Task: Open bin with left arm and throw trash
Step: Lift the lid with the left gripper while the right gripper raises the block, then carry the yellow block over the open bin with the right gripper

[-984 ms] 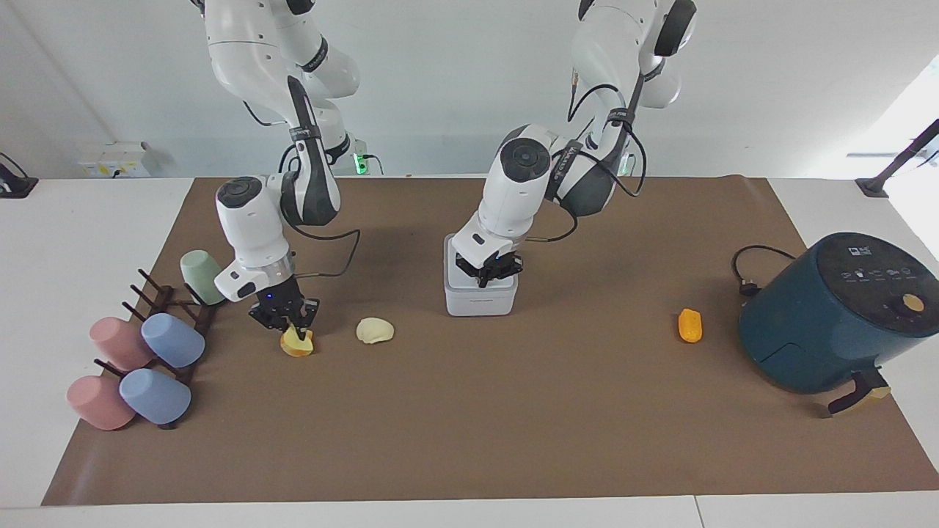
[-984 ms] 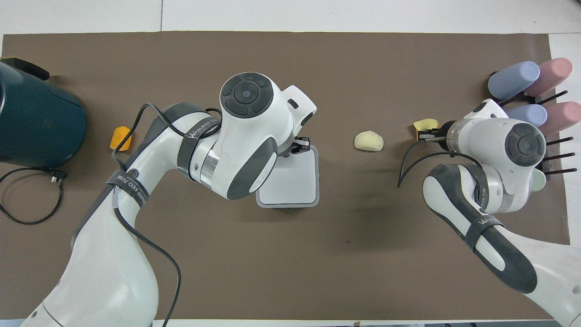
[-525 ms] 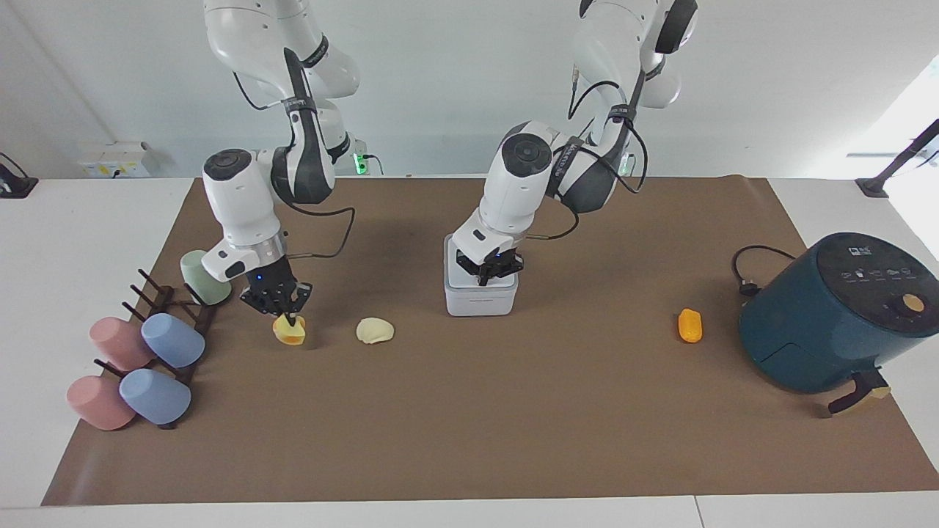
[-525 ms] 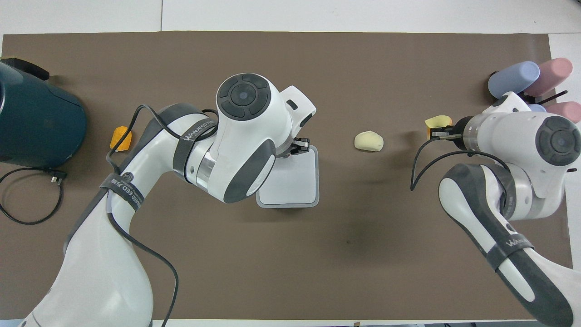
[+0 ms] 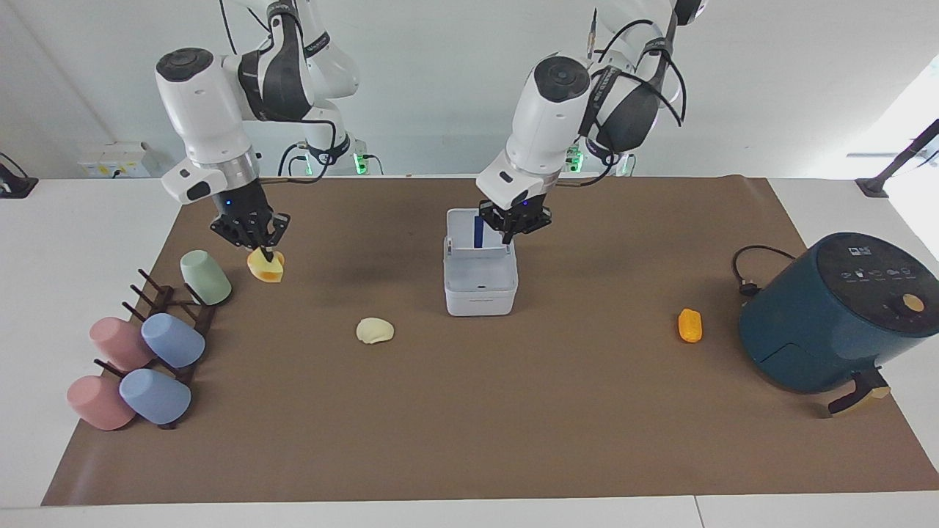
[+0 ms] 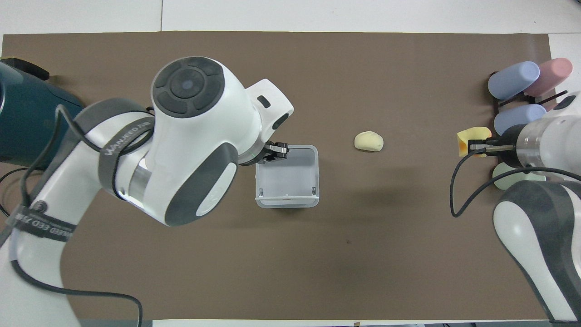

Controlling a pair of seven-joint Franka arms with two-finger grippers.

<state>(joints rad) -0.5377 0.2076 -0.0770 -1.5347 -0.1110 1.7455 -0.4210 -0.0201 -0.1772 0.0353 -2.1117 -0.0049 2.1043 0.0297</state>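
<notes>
The white bin (image 5: 480, 295) (image 6: 317, 177) stands mid-table with its lid (image 5: 459, 233) (image 6: 285, 198) swung upright on the side nearer the robots. My left gripper (image 5: 513, 229) (image 6: 278, 151) hangs shut just above the bin's rim at the left arm's end, holding nothing. My right gripper (image 5: 264, 252) (image 6: 475, 146) is raised over the mat beside a green cup (image 5: 205, 277), shut on the yellow wedge of trash (image 5: 267, 268) (image 6: 472, 136). A cream shell-shaped lump (image 5: 375, 330) (image 6: 368, 141) lies on the mat. An orange oblong (image 5: 689, 325) lies toward the left arm's end, hidden in the overhead view.
A dark-teal air fryer (image 5: 829, 315) (image 6: 27, 122) with its cord stands at the left arm's end. A rack of pink and blue cups (image 5: 147, 352) (image 6: 522, 91) sits at the right arm's end. A brown mat (image 5: 513, 425) covers the table.
The left gripper rose off the bin's top and the lid swung open to upright. The right gripper lifted the yellow wedge off the mat and carried it up toward the robots.
</notes>
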